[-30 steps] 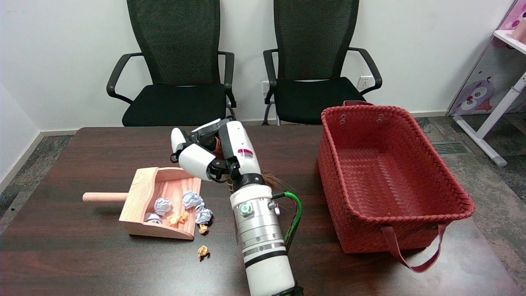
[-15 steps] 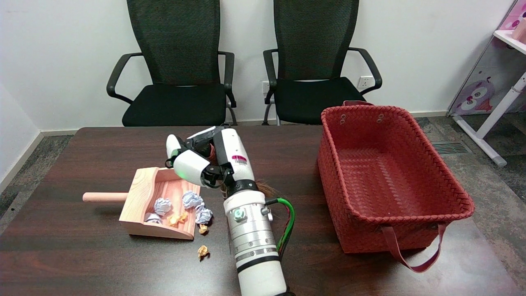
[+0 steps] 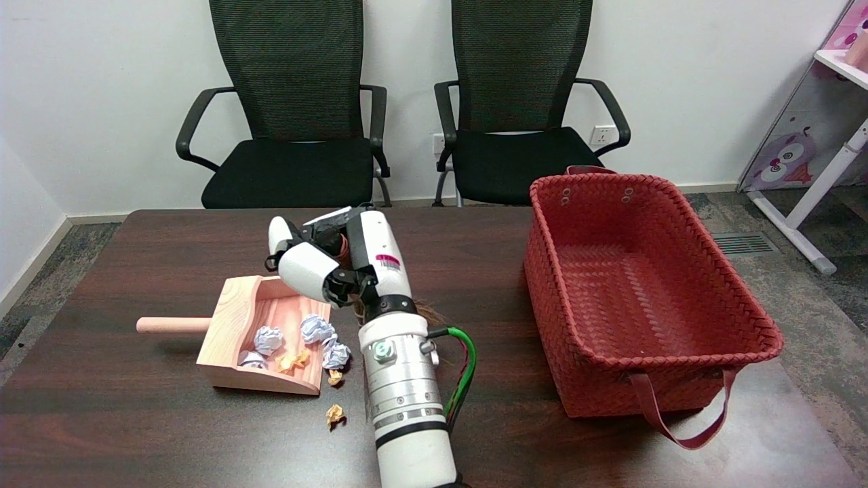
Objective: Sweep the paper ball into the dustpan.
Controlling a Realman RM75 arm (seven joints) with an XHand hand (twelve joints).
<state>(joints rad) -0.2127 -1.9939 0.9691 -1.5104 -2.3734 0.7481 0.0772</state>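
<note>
1. Right hand (image 3: 319,261) curled around a brush handle (image 3: 344,247), bristles (image 3: 420,310) peeking out behind the wrist.
2. Orange paper ball (image 3: 334,415) loose on the table (image 3: 135,420), near the dustpan (image 3: 234,312) mouth.

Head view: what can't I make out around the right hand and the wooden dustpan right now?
- Brush: only brown bristles show behind the white right arm's wrist; the handle is buried in the right hand.
- Bristle-to-table contact: hidden by the arm.
- Light wooden dustpan: its far right corner lies under the hand.
- Small orange paper ball: too small for detail.
</note>
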